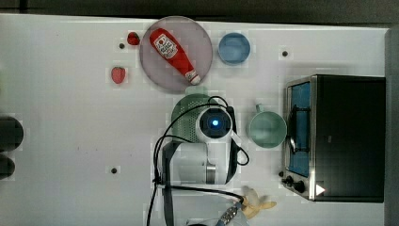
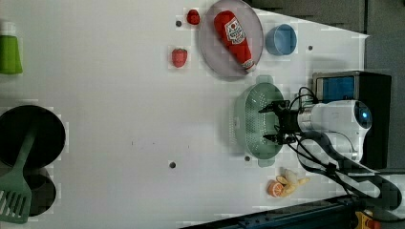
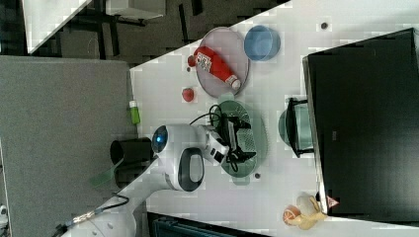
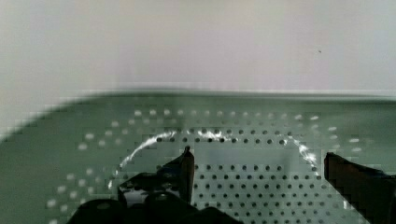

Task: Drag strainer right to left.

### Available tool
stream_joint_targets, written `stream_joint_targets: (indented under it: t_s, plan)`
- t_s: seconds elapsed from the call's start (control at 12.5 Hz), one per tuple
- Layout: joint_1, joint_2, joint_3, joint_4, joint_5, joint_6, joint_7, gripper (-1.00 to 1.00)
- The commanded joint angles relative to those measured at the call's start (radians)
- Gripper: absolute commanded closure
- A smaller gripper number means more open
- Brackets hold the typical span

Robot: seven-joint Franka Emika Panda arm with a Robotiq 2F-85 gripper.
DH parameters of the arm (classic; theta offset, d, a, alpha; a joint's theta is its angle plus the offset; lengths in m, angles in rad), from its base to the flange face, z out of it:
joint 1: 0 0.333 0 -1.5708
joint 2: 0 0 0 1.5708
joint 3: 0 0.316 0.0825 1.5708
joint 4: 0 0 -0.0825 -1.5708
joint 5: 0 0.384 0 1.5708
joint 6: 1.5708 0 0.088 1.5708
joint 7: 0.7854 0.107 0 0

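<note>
The hand [image 2: 273, 123] sits low inside the strainer [image 2: 250, 121] with its 2 fingers [image 4: 184, 165] spread apart and grasping nothing, tips close to the perforated floor, probably so it can push against the inner wall and slide the strainer across the desk [image 2: 119, 95] rather than lift it. The strainer lies mid-desk, between the mint mug [image 1: 267, 129] and open white surface. In the top view, a grey plate [image 1: 197, 33] carrying a ketchup bottle [image 1: 172, 54] nearly touches the strainer's upper tab, while the top view's left looks unobstructed; the strawberry [image 1: 118, 74] lies well apart.
</note>
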Motion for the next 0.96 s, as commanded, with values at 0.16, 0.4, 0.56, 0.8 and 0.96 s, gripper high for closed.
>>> stream_joint_targets:
  t_s: [0.16, 0.4, 0.56, 0.8, 0.96]
  plan:
    - [0.040, -0.008, 0.047, -0.008, 0.022, 0.023, 0.143, -1.00]
    - [0.072, -0.008, 0.061, -0.008, 0.023, 0.023, 0.147, -1.00]
    - [0.100, -0.007, 0.070, -0.004, 0.036, 0.021, 0.164, -1.00]
    - [0.152, -0.006, 0.081, -0.004, 0.039, 0.021, 0.195, -1.00]
    - [0.190, -0.005, 0.091, -0.002, 0.040, 0.021, 0.279, -1.00]
